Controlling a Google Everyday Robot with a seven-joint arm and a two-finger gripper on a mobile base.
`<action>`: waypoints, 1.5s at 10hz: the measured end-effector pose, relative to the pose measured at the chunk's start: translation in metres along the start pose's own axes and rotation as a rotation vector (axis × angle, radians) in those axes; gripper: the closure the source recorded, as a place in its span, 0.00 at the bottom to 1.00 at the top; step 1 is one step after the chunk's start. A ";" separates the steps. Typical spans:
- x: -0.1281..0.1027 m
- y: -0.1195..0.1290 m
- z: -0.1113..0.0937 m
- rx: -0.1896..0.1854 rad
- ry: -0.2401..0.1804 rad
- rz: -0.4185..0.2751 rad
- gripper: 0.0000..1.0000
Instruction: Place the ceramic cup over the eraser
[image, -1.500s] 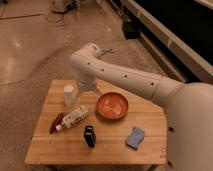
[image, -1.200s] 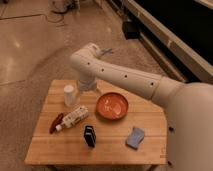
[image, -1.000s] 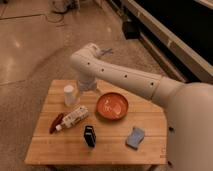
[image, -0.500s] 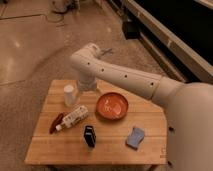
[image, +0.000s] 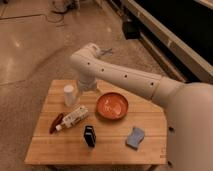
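Observation:
The ceramic cup (image: 69, 95), small, white and plain, stands upright at the back left of the wooden table (image: 50, 150). The eraser (image: 89, 136), a small black block, stands near the table's front middle, well apart from the cup. My gripper (image: 86, 88) hangs from the white arm over the back of the table, just right of the cup and well above the tabletop. It holds nothing that I can see.
An orange bowl (image: 112, 106) sits mid-table, right of the gripper. A white labelled bottle (image: 74, 117) with a dark-red object beside it lies between cup and eraser. A light-blue pad (image: 135, 137) lies front right. The arm (image: 125, 77) spans the table's back right.

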 end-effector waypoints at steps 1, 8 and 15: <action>0.000 0.000 0.000 0.000 0.000 0.000 0.20; 0.039 0.002 0.013 -0.003 0.077 -0.093 0.20; 0.119 -0.014 0.062 0.025 0.186 -0.276 0.20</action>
